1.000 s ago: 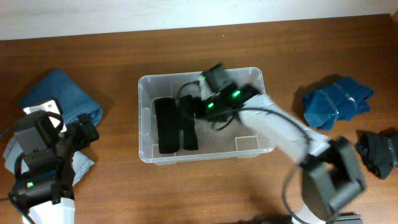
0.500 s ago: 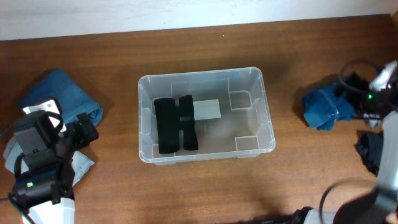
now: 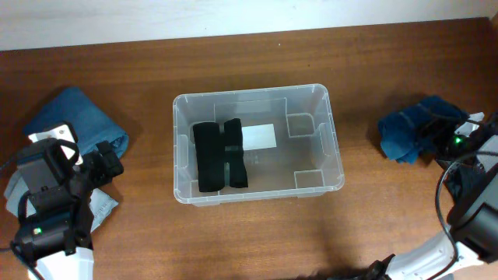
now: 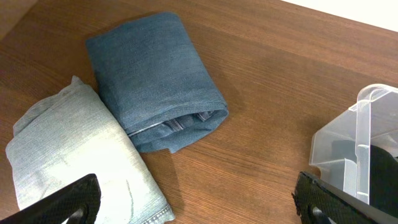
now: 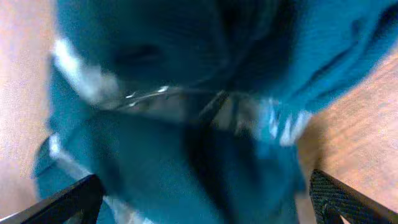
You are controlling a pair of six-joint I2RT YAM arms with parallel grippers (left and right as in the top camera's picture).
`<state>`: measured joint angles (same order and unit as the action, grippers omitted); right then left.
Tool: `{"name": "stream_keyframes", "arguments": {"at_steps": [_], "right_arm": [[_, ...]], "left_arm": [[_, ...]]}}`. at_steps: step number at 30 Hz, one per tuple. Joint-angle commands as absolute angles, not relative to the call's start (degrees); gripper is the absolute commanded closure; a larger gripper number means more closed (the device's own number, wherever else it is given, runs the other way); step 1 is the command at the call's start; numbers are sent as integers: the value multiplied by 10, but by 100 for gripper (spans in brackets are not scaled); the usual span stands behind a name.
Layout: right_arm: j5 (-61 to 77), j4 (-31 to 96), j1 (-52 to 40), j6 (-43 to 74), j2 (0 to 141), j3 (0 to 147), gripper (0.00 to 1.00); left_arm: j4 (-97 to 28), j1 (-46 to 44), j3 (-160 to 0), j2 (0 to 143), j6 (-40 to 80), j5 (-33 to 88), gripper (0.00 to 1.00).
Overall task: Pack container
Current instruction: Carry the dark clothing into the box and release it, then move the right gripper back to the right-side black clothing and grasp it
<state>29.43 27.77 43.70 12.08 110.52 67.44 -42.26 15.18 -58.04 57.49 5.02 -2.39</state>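
A brown wood-grain tabletop (image 3: 117,78) filled the overhead view, with a strip of pale wall (image 3: 233,15) along the upper edge. The container (image 3: 336,155) sat at the centre of the frame, open side up, its long axis running left to right. Two black folded items (image 3: 219,155) lay side by side in its left half, a white label (image 3: 261,137) just to their right.

At lower left, the left end effector (image 4: 199,202) was spread wide with nothing between its fingers, near a folded blue denim piece (image 4: 152,81) and a pale folded cloth (image 4: 68,155). At the right edge, the right end effector (image 5: 208,199) was also spread, over a blurred teal cloth (image 3: 416,128).
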Motion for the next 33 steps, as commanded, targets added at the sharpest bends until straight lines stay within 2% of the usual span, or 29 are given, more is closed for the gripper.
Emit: {"name": "stream_keyframes", "arguments": {"at_steps": [1, 3, 4, 5, 6, 11, 14, 16, 21, 25, 28, 33], "right_arm": [[329, 270, 435, 127, 1148, 672, 14], [356, 274, 435, 123, 1147, 672, 62], [375, 274, 435, 123, 1143, 673, 74], [398, 274, 435, 123, 1136, 674, 80], [414, 277, 435, 122, 1127, 676, 94], [435, 329, 424, 91, 1021, 706, 96], [435, 387, 386, 44, 911, 744, 96], [432, 425, 329, 17, 828, 767, 96], [398, 454, 176, 4, 739, 771, 96], [333, 493, 41, 7, 748, 767, 96], [267, 519, -62, 23, 810, 754, 96], [222, 523, -107, -9, 930, 753, 96]], "left_arm": [[-421, 154, -594, 574, 56, -28, 1], [-421, 154, -594, 574, 56, -28, 0], [-421, 154, -594, 574, 56, -28, 1], [-421, 154, -594, 574, 56, -28, 1], [-421, 154, -594, 574, 56, -28, 1], [-421, 154, -594, 574, 56, -28, 1], [-421, 154, -594, 574, 56, -28, 1], [-421, 154, -594, 574, 56, -28, 1], [-421, 154, -594, 574, 56, -28, 1], [-421, 154, -594, 574, 56, -28, 0], [-421, 154, -594, 574, 56, -28, 1], [-421, 154, -594, 574, 56, -28, 0]]}}
